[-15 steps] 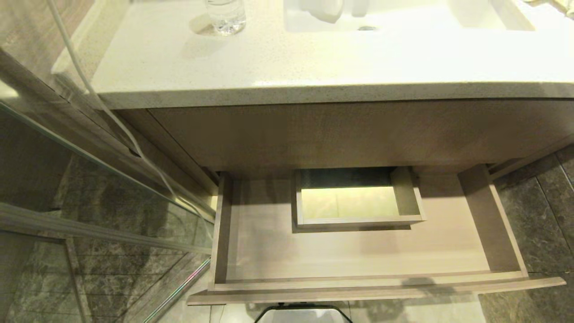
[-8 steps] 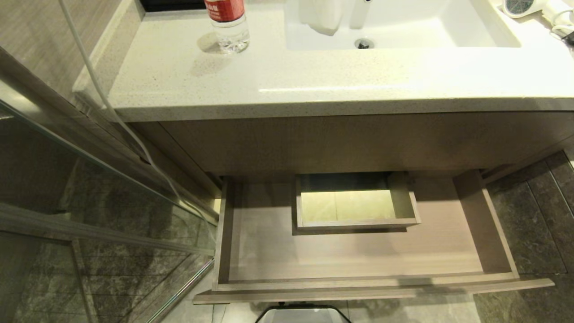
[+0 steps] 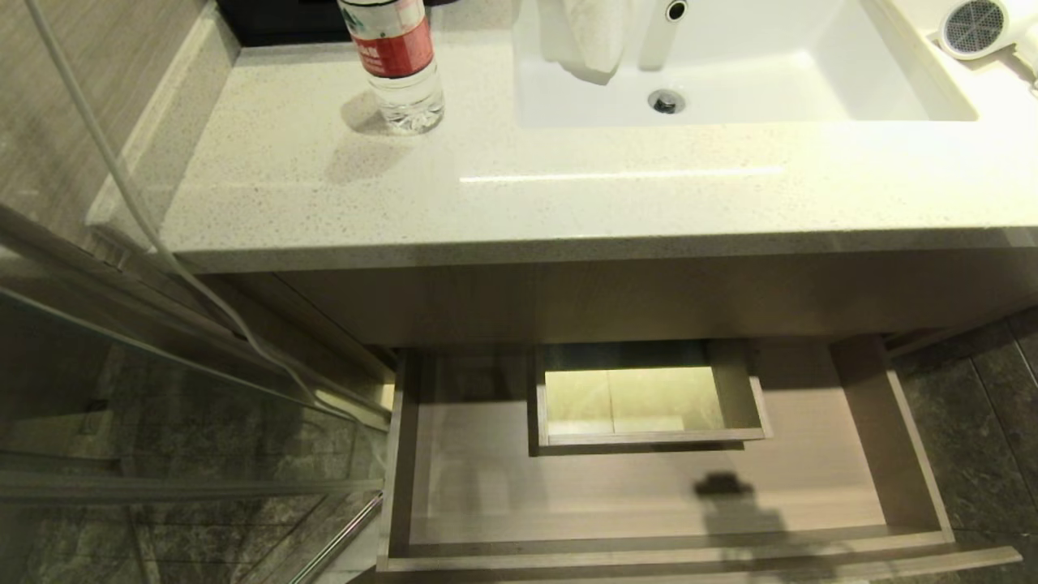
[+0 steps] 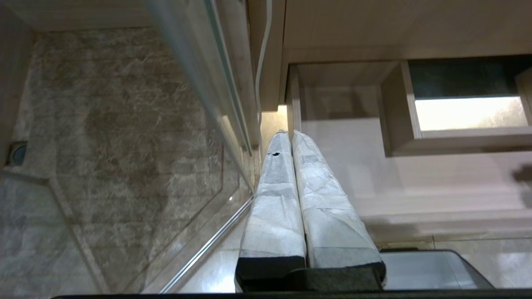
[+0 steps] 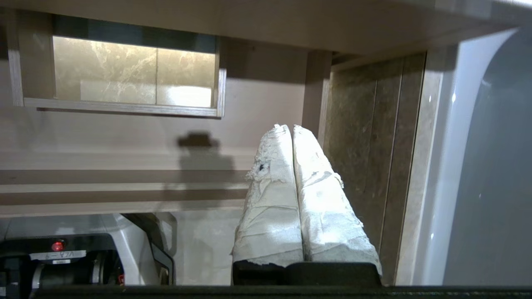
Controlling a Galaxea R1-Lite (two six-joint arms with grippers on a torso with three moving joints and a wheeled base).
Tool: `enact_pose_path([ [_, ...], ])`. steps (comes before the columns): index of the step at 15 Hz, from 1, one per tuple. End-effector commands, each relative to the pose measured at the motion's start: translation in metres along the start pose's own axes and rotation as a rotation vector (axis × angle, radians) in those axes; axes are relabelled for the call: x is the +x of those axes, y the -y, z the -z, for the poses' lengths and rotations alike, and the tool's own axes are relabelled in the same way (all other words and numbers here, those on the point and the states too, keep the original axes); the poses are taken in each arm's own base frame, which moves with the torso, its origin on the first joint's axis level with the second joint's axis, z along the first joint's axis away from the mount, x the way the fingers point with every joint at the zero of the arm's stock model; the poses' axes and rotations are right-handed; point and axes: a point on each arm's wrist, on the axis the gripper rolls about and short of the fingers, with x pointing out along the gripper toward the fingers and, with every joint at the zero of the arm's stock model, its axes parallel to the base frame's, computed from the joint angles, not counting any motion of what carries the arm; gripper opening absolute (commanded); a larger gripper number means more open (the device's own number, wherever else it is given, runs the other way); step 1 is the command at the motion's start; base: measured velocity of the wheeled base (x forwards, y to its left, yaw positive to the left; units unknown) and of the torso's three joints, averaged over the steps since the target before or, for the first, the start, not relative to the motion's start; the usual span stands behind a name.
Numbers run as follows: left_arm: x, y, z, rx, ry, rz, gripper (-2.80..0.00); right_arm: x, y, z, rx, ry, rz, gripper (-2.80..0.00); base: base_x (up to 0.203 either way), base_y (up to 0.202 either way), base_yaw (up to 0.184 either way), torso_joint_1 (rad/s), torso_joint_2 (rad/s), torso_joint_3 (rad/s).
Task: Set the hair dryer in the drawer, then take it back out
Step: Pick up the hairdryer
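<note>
Drawer [image 3: 649,503]: open, lower centre of the head view, nothing in it.
Dryer [image 3: 977,28]: upper right, on counter [image 3: 568,203].
Bottle [image 3: 393,65]: red label, writing unreadable.
Left gripper [image 4: 291,139]: fingers pressed together, holding nothing.
Right gripper [image 5: 289,131]: likewise.

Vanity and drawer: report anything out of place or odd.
Little stands out. The white plastic hair dryer lies on the speckled countertop beside the basin, not in the open wood-grain drawer, which holds nothing but its boxed cut-out.
</note>
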Motion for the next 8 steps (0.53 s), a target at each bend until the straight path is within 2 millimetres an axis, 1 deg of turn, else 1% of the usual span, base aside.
enact_pose_path([
  [1,0.0,0.0,0.0,0.0,-0.001,-0.001,-2.8,-0.001,0.001,-0.002,-0.017,0.007,0.006,-2.8,0.0,0.0,0.0,0.315,-0.06,0.261],
  [3,0.0,0.0,0.0,0.0,-0.001,-0.001,-2.8,-0.002,0.002,-0.003,-0.013,0.007,0.02,-2.8,0.0,0.0,0.0,0.303,-0.06,0.242],
  [4,0.0,0.0,0.0,0.0,0.001,-0.001,-2.8,-0.003,0.003,-0.004,-0.012,0.012,0.029,-2.8,0.0,0.0,0.0,0.168,-0.04,0.126],
  [5,0.0,0.0,0.0,0.0,-0.001,0.0,-2.8,-0.004,0.005,-0.01,-0.011,0.032,0.045,-2.8,0.0,0.0,0.0,0.1,-0.02,0.071],
  [7,0.0,0.0,0.0,0.0,-0.001,0.0,-2.8,0.003,0.012,-0.018,-0.006,0.032,0.085,-2.8,0.0,0.0,0.0,0.037,-0.01,0.044],
  [8,0.0,0.0,0.0,0.0,0.001,0.0,-2.8,0.01,0.018,-0.023,-0.014,0.024,0.122,-2.8,0.0,0.0,0.0,0.0,0.0,0.0],
])
